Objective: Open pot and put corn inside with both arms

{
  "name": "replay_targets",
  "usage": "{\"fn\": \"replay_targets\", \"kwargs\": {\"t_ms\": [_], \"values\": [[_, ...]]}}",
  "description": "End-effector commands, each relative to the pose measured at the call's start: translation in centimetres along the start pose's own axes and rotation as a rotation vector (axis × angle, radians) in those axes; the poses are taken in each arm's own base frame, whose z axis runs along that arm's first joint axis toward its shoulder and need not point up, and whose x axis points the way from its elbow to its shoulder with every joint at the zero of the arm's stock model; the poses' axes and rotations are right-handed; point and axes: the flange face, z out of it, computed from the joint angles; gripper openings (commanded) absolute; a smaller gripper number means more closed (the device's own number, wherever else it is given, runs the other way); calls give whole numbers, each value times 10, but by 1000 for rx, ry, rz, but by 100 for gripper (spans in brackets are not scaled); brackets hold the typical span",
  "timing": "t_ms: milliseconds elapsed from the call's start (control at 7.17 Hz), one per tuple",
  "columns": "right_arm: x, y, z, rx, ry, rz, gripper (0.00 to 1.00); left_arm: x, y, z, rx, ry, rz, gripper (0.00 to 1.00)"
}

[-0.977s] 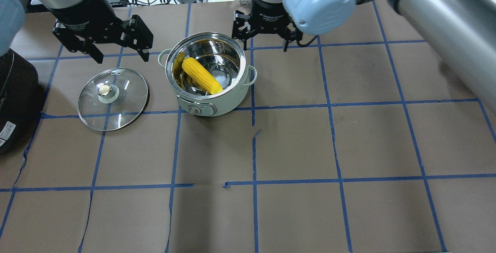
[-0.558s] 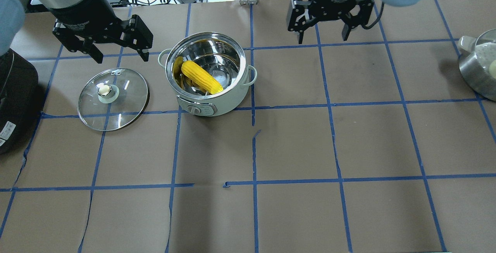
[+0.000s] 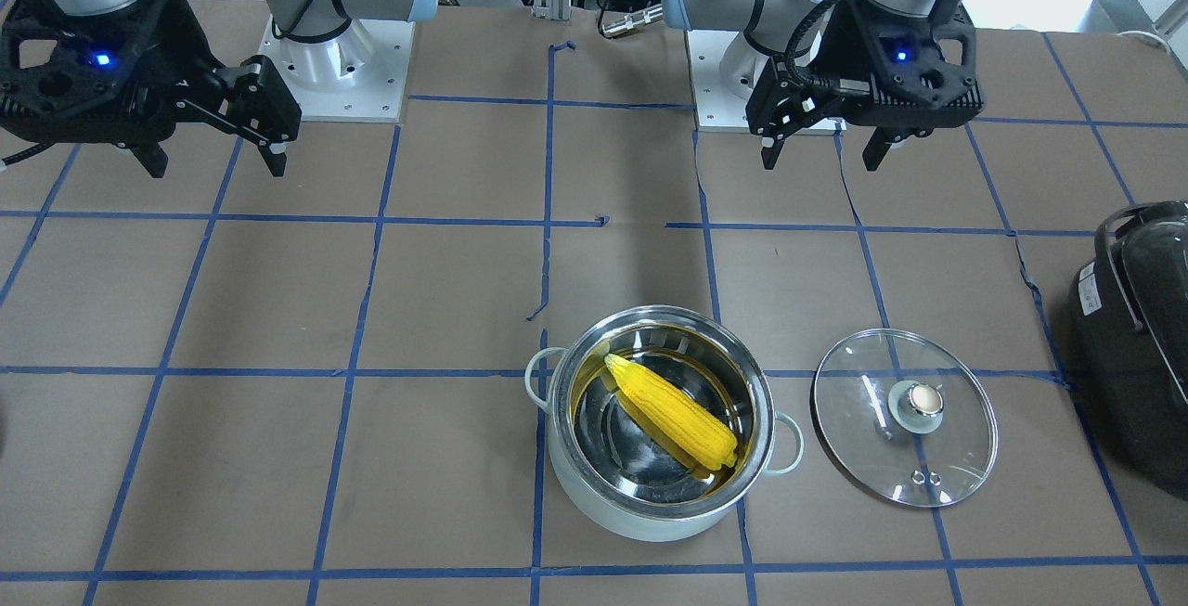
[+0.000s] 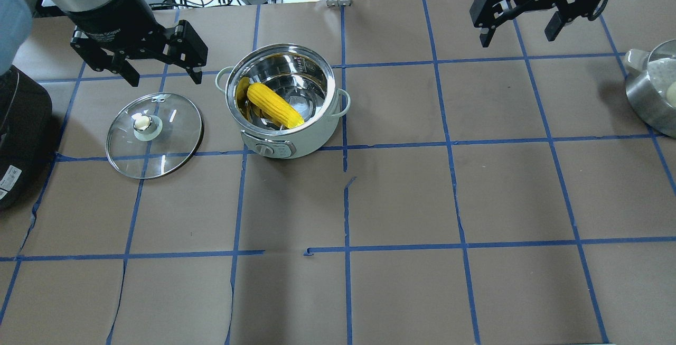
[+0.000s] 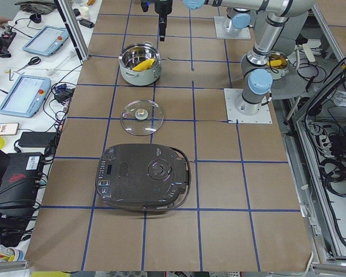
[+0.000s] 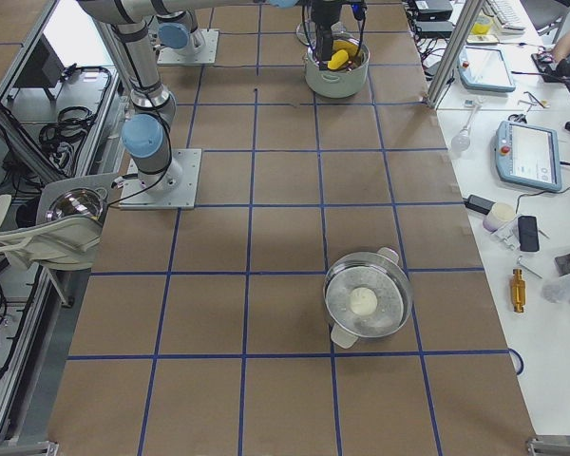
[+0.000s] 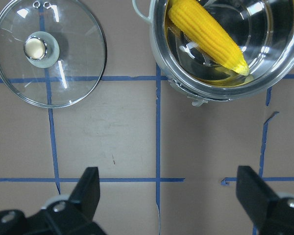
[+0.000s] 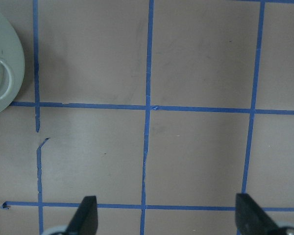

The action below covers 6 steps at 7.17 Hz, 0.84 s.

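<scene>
Pale mint-green round pot with shiny steel interior, seen front-on standing lidless on brown paper-covered table, bright yellow toy corn cob lying slantwise inside, clear glass lid with metal knob flat just beside, black handled appliance further along. From overhead, black two-finger left gripper hanging spread wide and empty just behind lid, black two-finger right gripper likewise splayed and empty, well apart from pot, second steel pot at table's right edge. Through left wrist camera, corn cob, pot and lid all ahead; through right wrist camera, only pot's handled side at frame edge.
</scene>
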Motion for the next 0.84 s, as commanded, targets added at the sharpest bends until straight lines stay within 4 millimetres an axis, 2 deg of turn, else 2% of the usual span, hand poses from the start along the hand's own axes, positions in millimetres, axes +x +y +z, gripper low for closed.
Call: {"fn": "replay_targets", "kwargs": {"t_ms": [0,698], "values": [[-1,0,-3,12,-7,-1,100,0,1,-1,1,-1,0,100],[-3,-3,-4,31,-15,-3,100,0,1,-1,2,-2,0,100]]}}
